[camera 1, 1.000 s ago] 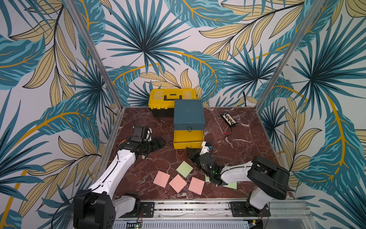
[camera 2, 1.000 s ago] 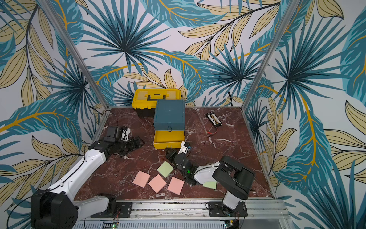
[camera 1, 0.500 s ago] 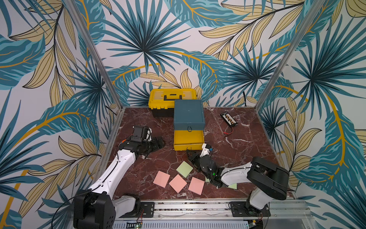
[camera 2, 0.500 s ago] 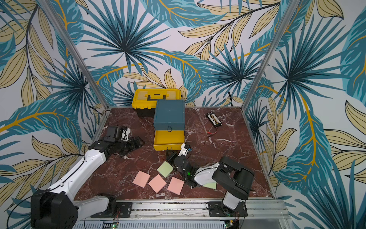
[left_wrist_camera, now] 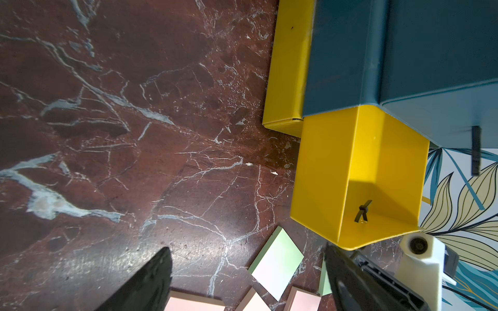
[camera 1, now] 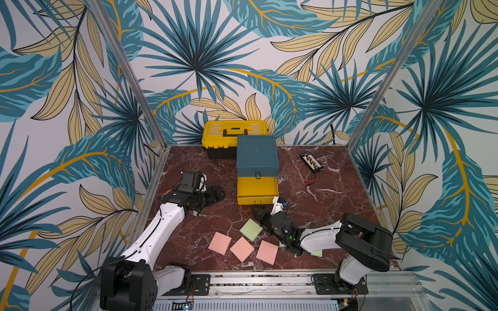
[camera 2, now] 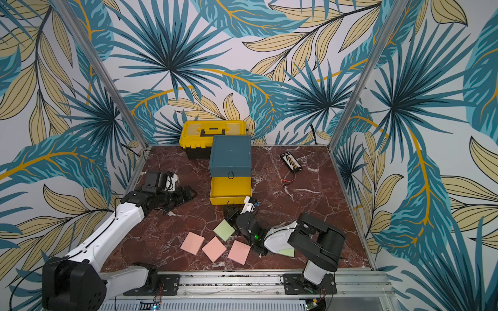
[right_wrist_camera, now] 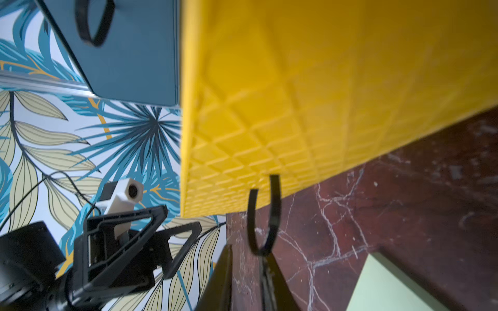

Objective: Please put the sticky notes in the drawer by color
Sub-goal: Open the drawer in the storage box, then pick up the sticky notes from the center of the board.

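The yellow drawer stands pulled well out of the blue cabinet, which sits at the middle of the back edge of the bench. What I can see of the drawer's inside is bare. The right gripper is low, right at the drawer's front. Its jaws are a little apart, and the black loop hangs at their tips, not pinched as far as I can make out. The left gripper sits toward the left edge of the bench, jaws wide apart, nothing in them. So the opening looks done, and loading is the step in hand. The closest candidate is a green pad, flat on the bench just beside the right gripper, on the front-edge side. Three pink pads lie in a row near the front edge. A second green pad peeks out from under the right arm, and there are no blue ones anywhere on the bench. Next move, I'd say: draw clear of that loop without snagging it, then come down on the green pad's edge, since it lies flat and gives little to bite on. After that, lift it over the drawer's front wall and release it inside. Only greens should go in there after that.
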